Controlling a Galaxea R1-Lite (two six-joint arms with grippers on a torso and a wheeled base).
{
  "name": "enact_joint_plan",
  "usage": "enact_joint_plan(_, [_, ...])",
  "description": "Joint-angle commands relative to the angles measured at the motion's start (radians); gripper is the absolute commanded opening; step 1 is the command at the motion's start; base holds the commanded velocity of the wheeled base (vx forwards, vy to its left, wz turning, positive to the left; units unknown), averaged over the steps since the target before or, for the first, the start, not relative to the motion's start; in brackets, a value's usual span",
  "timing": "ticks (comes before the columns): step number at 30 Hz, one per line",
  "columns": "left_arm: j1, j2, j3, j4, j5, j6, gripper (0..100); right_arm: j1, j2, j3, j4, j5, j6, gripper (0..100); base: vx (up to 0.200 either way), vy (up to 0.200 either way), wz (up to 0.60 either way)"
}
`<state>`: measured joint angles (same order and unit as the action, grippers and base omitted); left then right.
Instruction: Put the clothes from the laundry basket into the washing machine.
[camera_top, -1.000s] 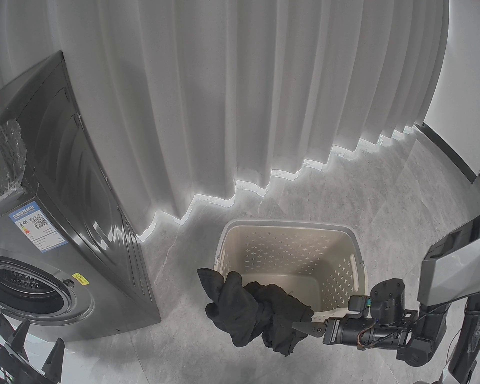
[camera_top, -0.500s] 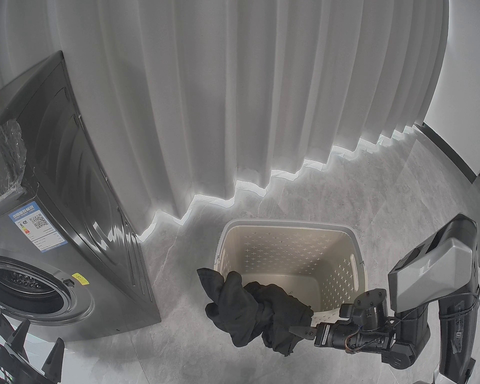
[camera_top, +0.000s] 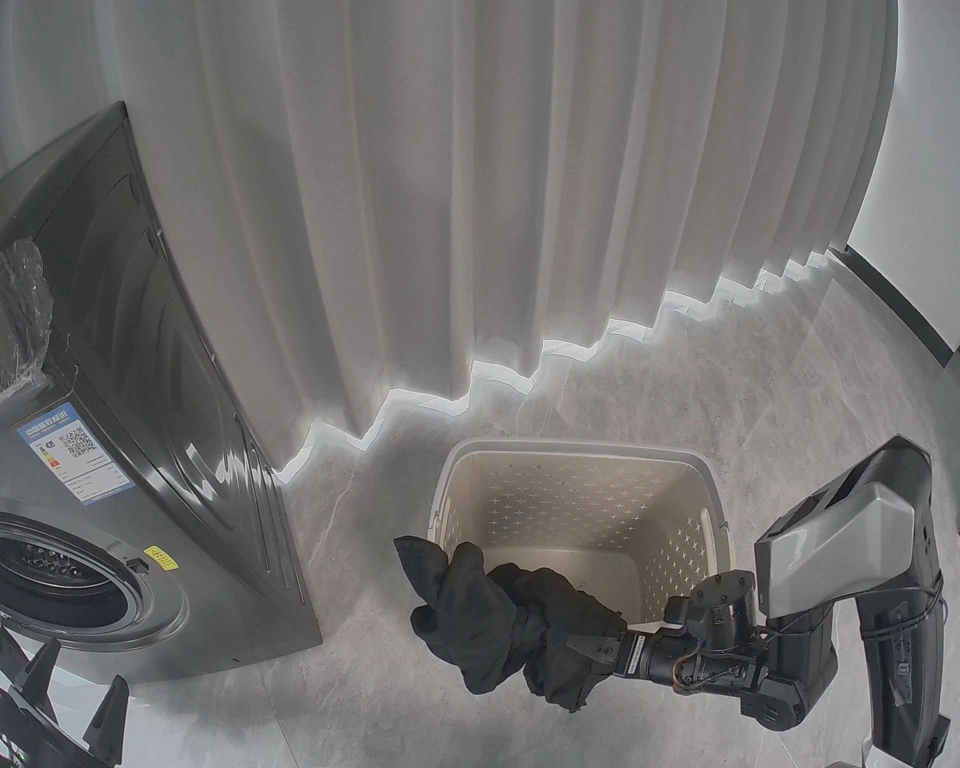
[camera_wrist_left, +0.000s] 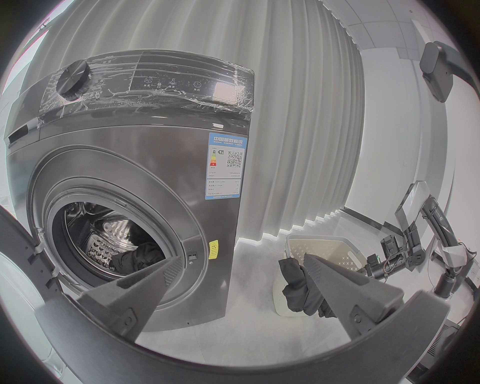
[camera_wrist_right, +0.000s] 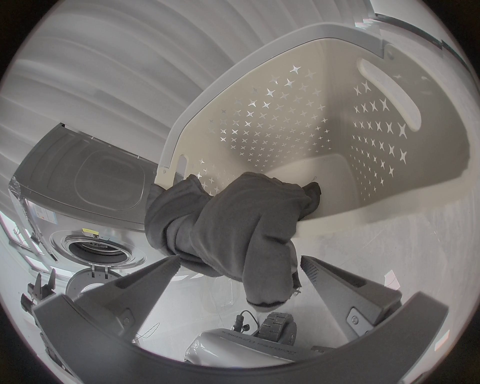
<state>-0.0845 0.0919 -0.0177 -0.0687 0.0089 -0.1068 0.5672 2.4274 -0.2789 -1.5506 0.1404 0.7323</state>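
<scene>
Right tool at the dark garment, fingers apart; nothing clamped.

The garment hangs bunched over the rim of the laundry basket, partly inside and partly down the outer wall, directly ahead of the right tool's tips. In the right wrist view its lowest fold sits between the two spread fingers; whether they touch the cloth cannot be told. The basket stands on the floor, beyond the garment from this tool. Left tool also has its fingers apart and holds nothing; it faces the washing machine, whose drum just ahead holds another dark piece.
</scene>
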Motion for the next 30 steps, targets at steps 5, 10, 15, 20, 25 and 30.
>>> enact_joint_plan(5, [0.0,0.002,0.018,0.0,0.0,-0.001,100,-0.029,0.035,-0.052,0.0,0.001,-0.005,100,0.0,0.0,0.0])
enact_joint_plan(10, [0.0,0.002,0.018,0.0,0.0,-0.001,100,-0.033,0.044,-0.071,0.0,0.002,-0.004,0,0.0,0.0,0.0])
enact_joint_plan(15, [0.0,0.002,0.018,0.0,0.0,-0.007,100,-0.024,0.045,-0.068,0.001,0.004,-0.002,0,0.0,0.0,0.0])
enact_joint_plan(20, [0.0,0.002,0.018,0.0,0.0,-0.007,100,-0.021,0.039,-0.054,0.001,0.007,-0.002,0,0.0,0.0,0.0])
enact_joint_plan(25, [0.0,0.002,0.018,0.0,0.0,-0.008,100,-0.012,-0.01,-0.019,0.0,0.007,-0.005,0,0.0,0.0,0.0])
enact_joint_plan(30, [0.0,0.002,0.018,0.0,0.0,-0.008,100,0.016,-0.143,0.046,-0.002,0.002,-0.008,0,0.0,0.0,0.0])
